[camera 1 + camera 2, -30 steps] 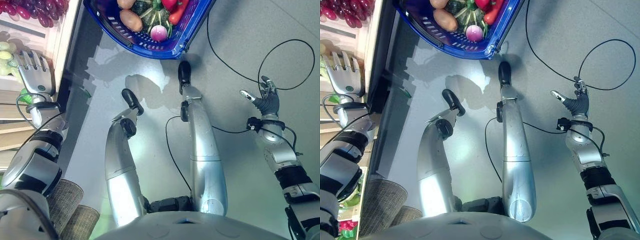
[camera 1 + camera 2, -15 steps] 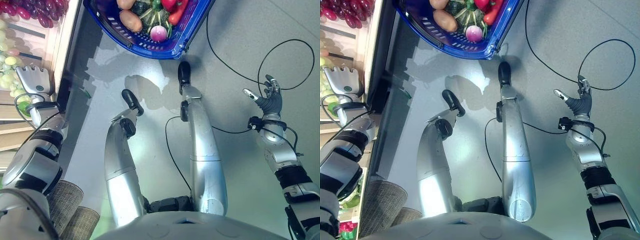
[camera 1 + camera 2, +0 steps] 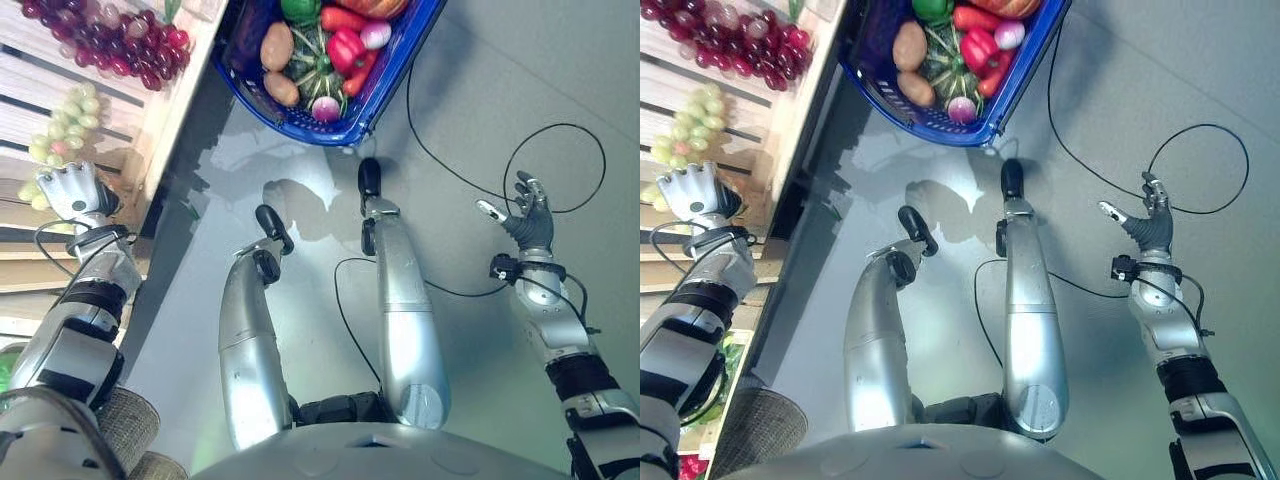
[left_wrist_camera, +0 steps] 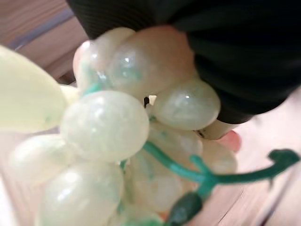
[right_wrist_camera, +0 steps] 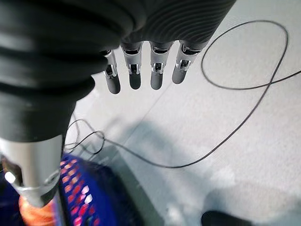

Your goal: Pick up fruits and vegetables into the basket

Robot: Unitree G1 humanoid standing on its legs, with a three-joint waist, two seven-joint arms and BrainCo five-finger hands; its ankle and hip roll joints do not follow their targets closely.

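Left hand [image 3: 72, 190]: on green grapes [image 3: 62, 150], wooden shelf [image 3: 60, 80].
Right hand [image 3: 528, 215]: fingers spread, above floor.
Blue basket [image 3: 385, 85]: holds vegetables.

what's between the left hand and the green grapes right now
Nothing visible. The left hand is already on the green grapes on the wooden shelf; its wrist view shows the bunch pressed right against the hand's dark cover.
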